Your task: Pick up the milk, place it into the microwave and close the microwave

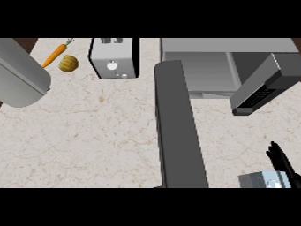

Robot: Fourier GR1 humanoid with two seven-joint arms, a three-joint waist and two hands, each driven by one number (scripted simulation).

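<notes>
Head view: right hand (287, 170) low at the right edge, fingers straight up, against the milk (265, 180) just to its left but not yet curled round it. Nothing lifted so far. Microwave (227, 66) well ahead, door (178, 128) swung open. Pick, place, close all remaining, by appearances. Left hand out of view.

- You will find no readable text, brand, number or sign anywhere in the head view.
- The milk carton (265, 180) at the lower right shows you only a pale blur on its face, with no letters to make out.
- The microwave's control panel (262, 95) shows you dark key marks, too small to read.
- The toaster (114, 62) front carries a small light mark, not legible.
</notes>
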